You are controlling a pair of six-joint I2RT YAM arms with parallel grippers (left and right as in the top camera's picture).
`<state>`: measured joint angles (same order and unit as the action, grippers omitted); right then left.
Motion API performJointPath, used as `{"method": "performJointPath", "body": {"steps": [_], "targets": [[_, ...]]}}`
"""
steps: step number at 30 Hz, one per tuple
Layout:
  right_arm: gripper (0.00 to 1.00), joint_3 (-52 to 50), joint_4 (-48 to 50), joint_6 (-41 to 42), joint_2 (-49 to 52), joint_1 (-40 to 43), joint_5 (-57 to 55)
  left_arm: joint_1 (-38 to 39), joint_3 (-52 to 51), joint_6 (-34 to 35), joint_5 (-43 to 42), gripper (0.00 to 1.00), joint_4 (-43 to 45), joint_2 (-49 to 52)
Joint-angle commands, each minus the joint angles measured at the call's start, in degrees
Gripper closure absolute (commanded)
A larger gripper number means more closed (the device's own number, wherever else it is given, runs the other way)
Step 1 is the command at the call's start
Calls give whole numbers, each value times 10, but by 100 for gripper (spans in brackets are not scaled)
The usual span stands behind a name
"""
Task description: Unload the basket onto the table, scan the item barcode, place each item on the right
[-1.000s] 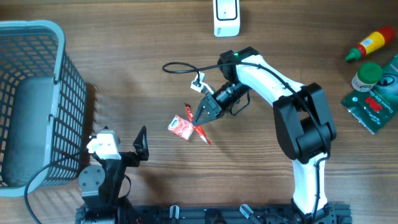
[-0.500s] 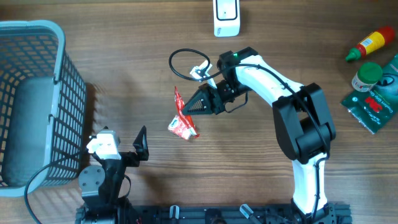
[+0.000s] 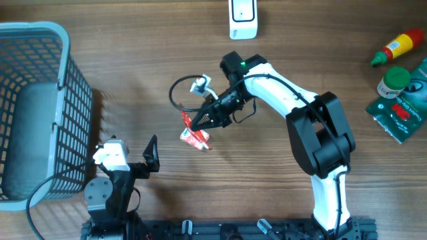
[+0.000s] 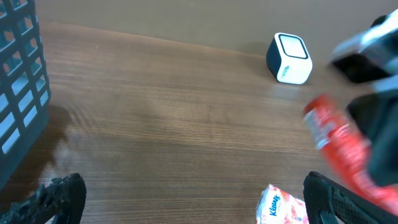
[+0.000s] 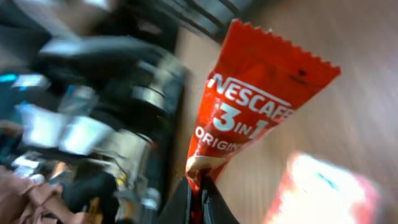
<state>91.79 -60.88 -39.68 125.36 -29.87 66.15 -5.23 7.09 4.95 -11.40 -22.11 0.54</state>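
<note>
A red Nescafe 3-in-1 sachet [image 5: 249, 106] hangs above the table, pinched near its middle by my right gripper [image 5: 199, 198], which is shut on it. From overhead the sachet [image 3: 187, 119] sits at the tip of the right gripper [image 3: 197, 123], just above a Kleenex tissue pack [image 3: 195, 138]. The white scanner [image 3: 243, 18] stands at the far edge and is also in the left wrist view as the scanner [image 4: 290, 58]. My left gripper [image 4: 199, 205] is open and empty near the front, with the sachet [image 4: 333, 140] to its right.
A blue-grey basket [image 3: 33, 107] fills the left side. At the far right lie a ketchup bottle [image 3: 398, 47], a green-capped jar [image 3: 393, 81] and a green packet [image 3: 403, 110]. A black cable loop [image 3: 180, 90] trails from the right wrist.
My right gripper has swung left with the sachet, which now sits over the tissue pack, still pointing down to the right. The left arm is still.
</note>
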Motion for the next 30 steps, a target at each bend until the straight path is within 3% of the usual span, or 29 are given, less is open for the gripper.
{"method": "performJointPath", "body": {"steps": [1,5,16,17,18,19,20,30], "targets": [[96,11,-3,209,-14,-9,-287,3,-5,-11,4,0,2,-2],[96,-5,-4,217,-14,-30,-363,3,-5,-11,4,0,2,-2],[94,-58,25,254,-14,-57,-395,3,-5,-11,4,0,2,-2],[83,-58,28,271,-14,-56,-410,3,-5,-11,4,0,2,-2],[60,-58,31,292,-14,-56,-431,3,-5,-11,4,0,2,-2],[23,-58,33,312,-14,-56,-454,3,-5,-11,4,0,2,-2],[0,-58,35,326,-14,-56,-472,3,-5,-11,4,0,2,-2],[0,-29,0,454,-24,-57,-665,3,-5,-11,4,0,2,-2]]}}
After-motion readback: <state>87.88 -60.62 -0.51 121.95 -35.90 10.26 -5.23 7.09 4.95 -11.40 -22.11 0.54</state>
